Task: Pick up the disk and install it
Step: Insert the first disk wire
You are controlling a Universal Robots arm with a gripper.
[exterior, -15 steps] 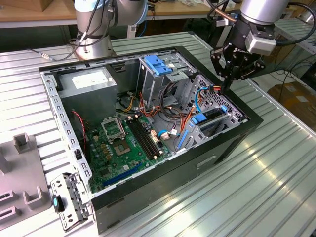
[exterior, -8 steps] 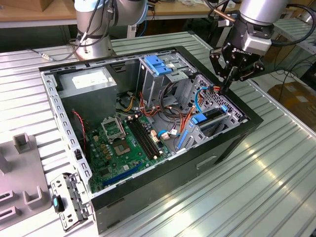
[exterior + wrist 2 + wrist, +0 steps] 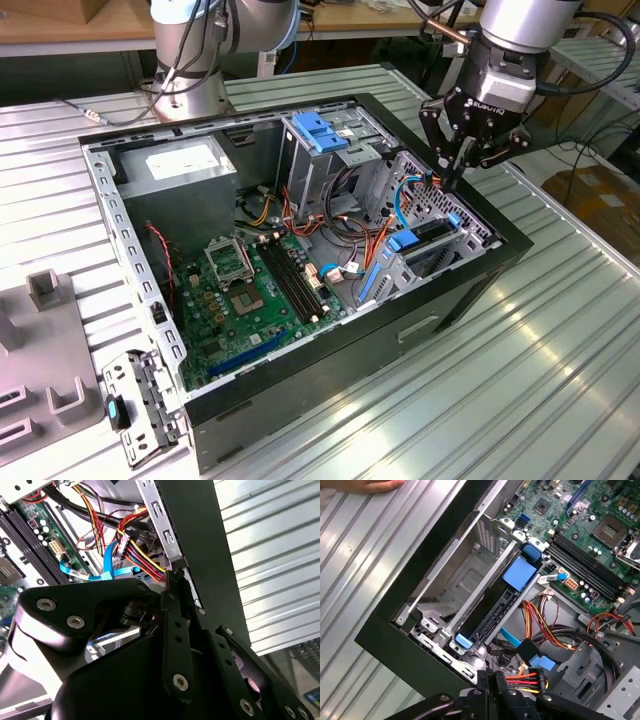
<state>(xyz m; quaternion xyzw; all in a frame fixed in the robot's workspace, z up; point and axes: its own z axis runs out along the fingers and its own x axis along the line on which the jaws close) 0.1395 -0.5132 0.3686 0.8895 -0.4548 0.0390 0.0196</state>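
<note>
The disk sits on edge in the drive bay at the open computer case's corner, on the exterior view's right. In the first wrist view the disk shows as a long dark slab with blue side rails and a blue tab, seated between the bay's metal walls. My gripper hangs just above the bay's far end, shut, with something thin between its fingers. In the wrist views my gripper stands over the bundle of red, yellow and black power cables beside the case wall.
A metal drive cage with a blue latch and a grey power-supply box stand deeper in the case, with the green motherboard below. A hand rests on the ribbed table. Grey fixtures sit at the exterior view's left.
</note>
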